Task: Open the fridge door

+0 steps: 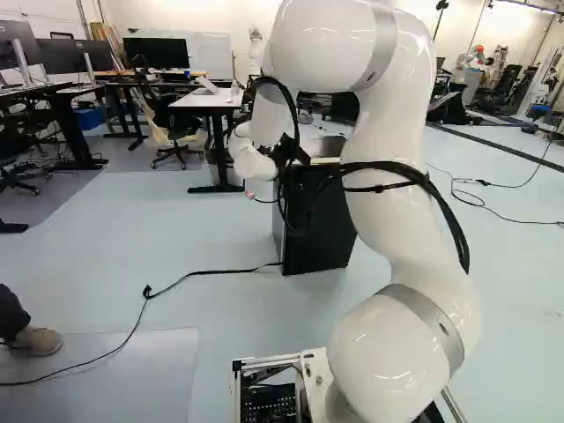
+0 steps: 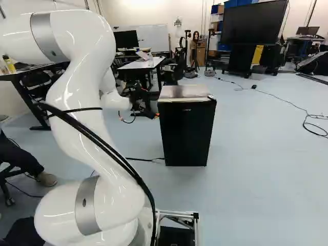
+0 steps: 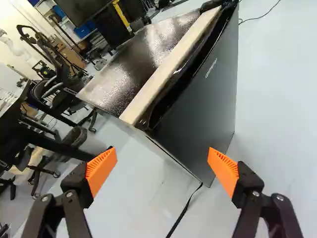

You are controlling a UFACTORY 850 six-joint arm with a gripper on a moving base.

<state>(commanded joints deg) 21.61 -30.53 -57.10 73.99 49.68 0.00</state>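
In the right base view my gripper (image 2: pixel 139 117) hangs left of the upper part of the black fridge (image 2: pixel 187 134). Its front door faces the base and looks closed. The fridge (image 1: pixel 319 225) is partly hidden behind my arm in the left base view. Seen from the wrist, the gripper (image 3: pixel 162 164) is open and empty, its orange pads wide apart. Ahead of it stand the dark door (image 3: pixel 205 101) and the shiny top (image 3: pixel 143 57), with a light strip and a dark gap between them. One finger overlaps the door's lower part; contact cannot be told.
A black cable (image 1: pixel 189 276) crosses the floor to the fridge. A white table (image 1: pixel 207 99) and office chairs stand behind. At the left edge of the left base view is a person's foot (image 1: pixel 37 340). Another robot (image 1: pixel 476 60) stands far back. A large screen (image 2: pixel 253 23) is behind.
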